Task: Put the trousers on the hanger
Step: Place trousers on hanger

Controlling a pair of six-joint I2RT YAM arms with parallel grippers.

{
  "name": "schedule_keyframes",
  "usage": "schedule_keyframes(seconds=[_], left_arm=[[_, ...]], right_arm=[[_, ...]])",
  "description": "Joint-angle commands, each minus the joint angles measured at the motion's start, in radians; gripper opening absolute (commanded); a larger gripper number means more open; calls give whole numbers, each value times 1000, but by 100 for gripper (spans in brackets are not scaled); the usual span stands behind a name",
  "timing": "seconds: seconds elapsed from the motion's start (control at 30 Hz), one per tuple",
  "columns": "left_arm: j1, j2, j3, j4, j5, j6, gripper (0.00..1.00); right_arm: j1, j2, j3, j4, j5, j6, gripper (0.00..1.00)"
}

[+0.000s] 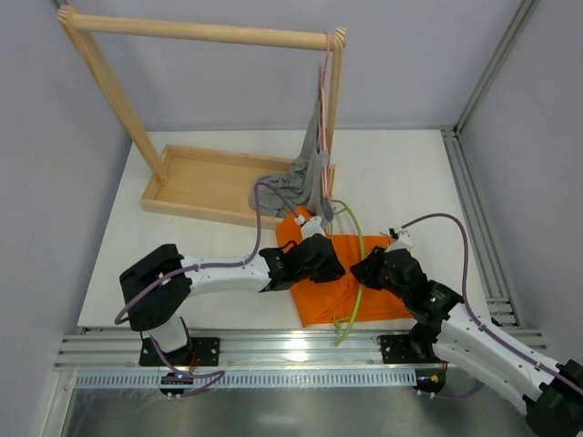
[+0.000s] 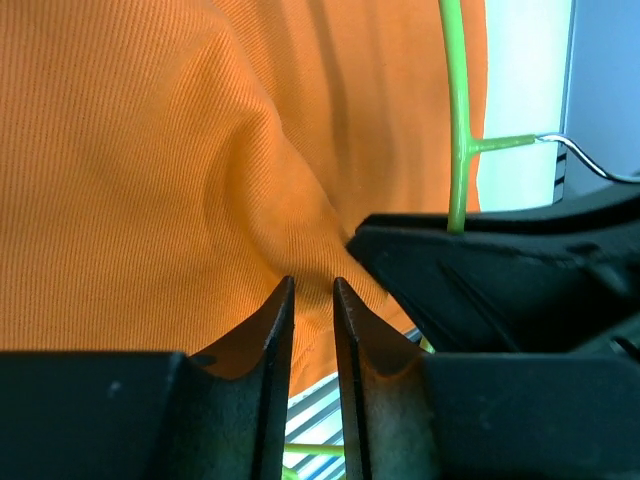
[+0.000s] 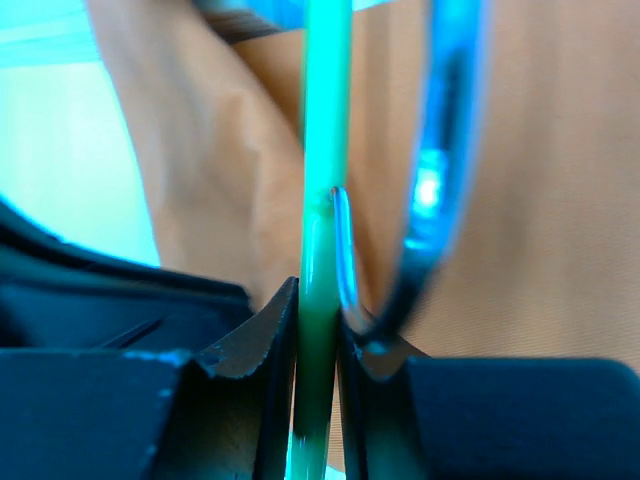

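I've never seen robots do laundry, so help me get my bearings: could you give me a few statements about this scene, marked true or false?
The orange trousers lie on the table. True.
A grey garment hangs from the wooden rack on a pink hanger. True.
The green hanger hangs on that rack. False: it sits across the trousers.
The right gripper is empty. False: it pinches the green hanger's thin bar.

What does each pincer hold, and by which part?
The right pincer clamps the lime-green hanger by its thin bar, beside the metal hook. The left pincer touches the orange trousers; grip unclear.
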Motion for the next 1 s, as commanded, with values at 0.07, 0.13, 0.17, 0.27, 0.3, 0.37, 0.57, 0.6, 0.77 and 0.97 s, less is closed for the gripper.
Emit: schedule_keyframes(seconds=[0.07, 0.13, 0.17, 0.27, 0.3, 0.37, 0.57, 0.6, 0.77, 0.97], left_arm=[[-2, 18, 60, -24, -42, 24, 15], [-2, 33, 69, -18, -39, 31, 12], [-2, 41, 80, -15, -36, 34, 11], [-1, 82, 100, -20, -15, 37, 7], [-2, 92, 109, -17, -10, 37, 5], [-2, 109, 110, -5, -1, 31, 4], [-1, 110, 103, -20, -8, 19, 4], [1, 84, 95, -33, -28, 18, 5], [4, -31, 49, -124, -119, 31, 22], [14, -221, -29, -120, -190, 82, 41]], right_arm=[[12, -36, 65, 26, -65, -39, 25], [16, -38, 67, 18, -65, -41, 25], [18, -38, 65, 18, -66, -41, 25], [24, -39, 50, 36, -89, -41, 25], [27, -41, 44, 39, -103, -39, 25], [41, -47, 40, 46, -111, -38, 26], [64, -58, 39, 43, -113, -36, 29], [67, -54, 37, 43, -112, -35, 29], [75, -50, 36, 62, -134, -36, 33], [98, -50, 36, 105, -180, -50, 37]])
